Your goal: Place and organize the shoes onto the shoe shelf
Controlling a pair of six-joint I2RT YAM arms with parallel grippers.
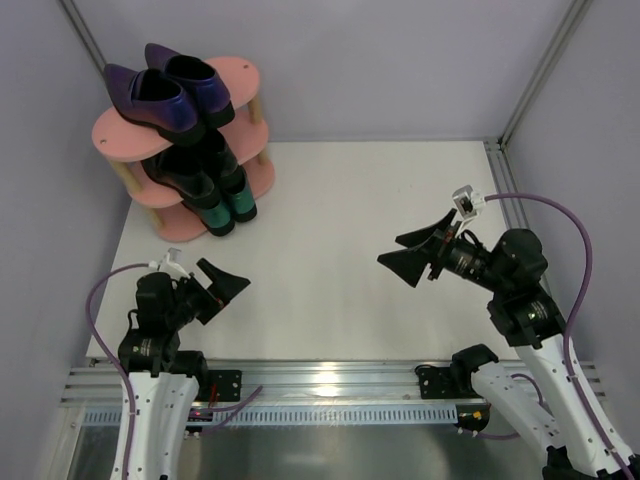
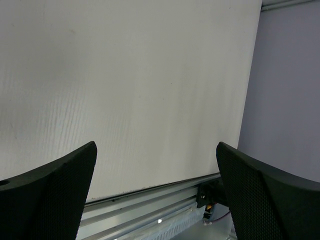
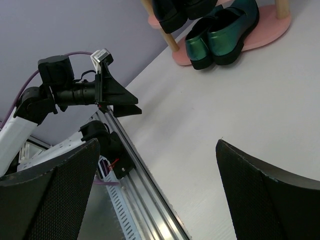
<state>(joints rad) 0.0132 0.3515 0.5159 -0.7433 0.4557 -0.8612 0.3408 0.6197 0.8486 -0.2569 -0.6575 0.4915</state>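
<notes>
Left claw (image 1: 222, 280), right claw (image 1: 390, 250) agape; purple shoes (image 1: 165, 88), toes far-left.

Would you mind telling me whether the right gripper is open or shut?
Open: the right gripper has its fingers wide apart, holding nothing.

Left claw (image 2: 155, 146) spread wide, white table (image 2: 125, 75), metal rail (image 2: 150, 198), lilac wall (image 2: 287, 90)

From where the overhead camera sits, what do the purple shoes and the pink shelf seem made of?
The purple shoes look like polished leather or a synthetic lookalike: shiny highlights on the uppers. The shelf boards look matte pink, painted wood or plastic; its posts look like pale wood.
</notes>
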